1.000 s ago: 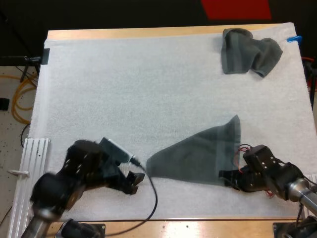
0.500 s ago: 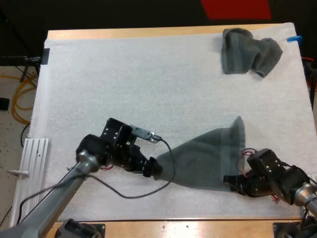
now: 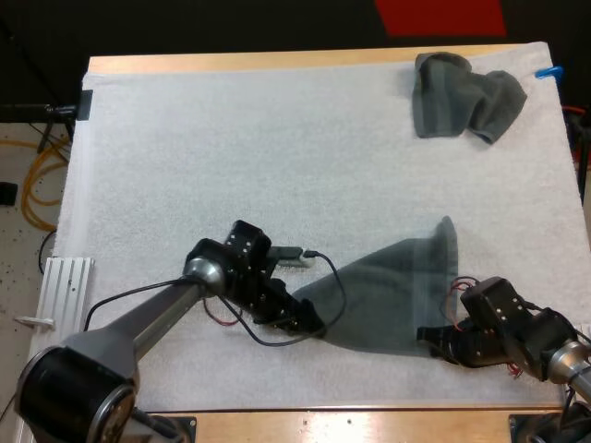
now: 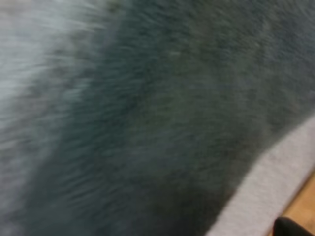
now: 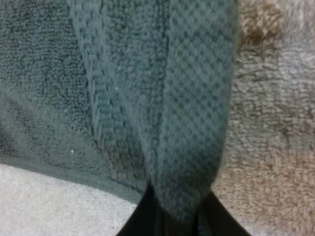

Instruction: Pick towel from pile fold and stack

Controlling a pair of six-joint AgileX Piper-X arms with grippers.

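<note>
Two towels on white mat [image 3: 231, 138] over wooden table [image 3: 277, 62]: crumpled towel [image 3: 462, 97], far right corner; spread towel [image 3: 397, 295], pinched by right gripper [image 3: 428, 335]; left gripper [image 3: 311, 324], grip indeterminable.

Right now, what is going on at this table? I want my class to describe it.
Two robot arms are working on a spread towel that lies across the near part of the white mat. The right gripper is shut on the towel's near right corner, pinching the cloth from both sides. The left gripper is at the towel's left tip. A crumpled towel lies at the mat's far right corner, apart from both arms.
</note>
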